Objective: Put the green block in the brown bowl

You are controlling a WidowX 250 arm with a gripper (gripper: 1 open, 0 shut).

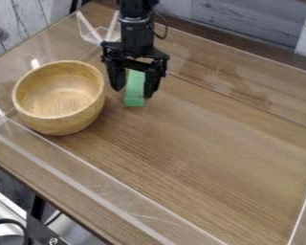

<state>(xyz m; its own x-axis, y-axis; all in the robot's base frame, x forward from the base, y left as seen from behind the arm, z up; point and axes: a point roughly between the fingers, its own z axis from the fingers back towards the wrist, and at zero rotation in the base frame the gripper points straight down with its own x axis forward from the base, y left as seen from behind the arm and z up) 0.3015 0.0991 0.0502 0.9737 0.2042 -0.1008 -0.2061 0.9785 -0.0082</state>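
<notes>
The black gripper (137, 80) hangs from above with its two fingers pointing straight down, and they stand close on either side of the green block, about its width apart. The green block (138, 90) lies flat on the wooden table (207, 144), directly under the gripper and between the two fingers. The upper part of the block is covered by the body of the gripper, so only the lower half shows clearly. Whether the fingertips touch the block or the table I cannot tell, because they are dark and small in this view.

The brown bowl (58, 96) stands on the table to the left of the gripper, near it but apart from it. One finger is close to the rim of the bowl. The inside of the bowl shows only wood grain.

The arm above the gripper is cut off by the top edge of the picture. A clear plastic wall (66, 177) runs around the table, and it is hard to follow because it is transparent. Behind the gripper, in the far corner, a transparent piece (97, 29) stands; its shape is not clear. No writing or label can be read anywhere.
</notes>
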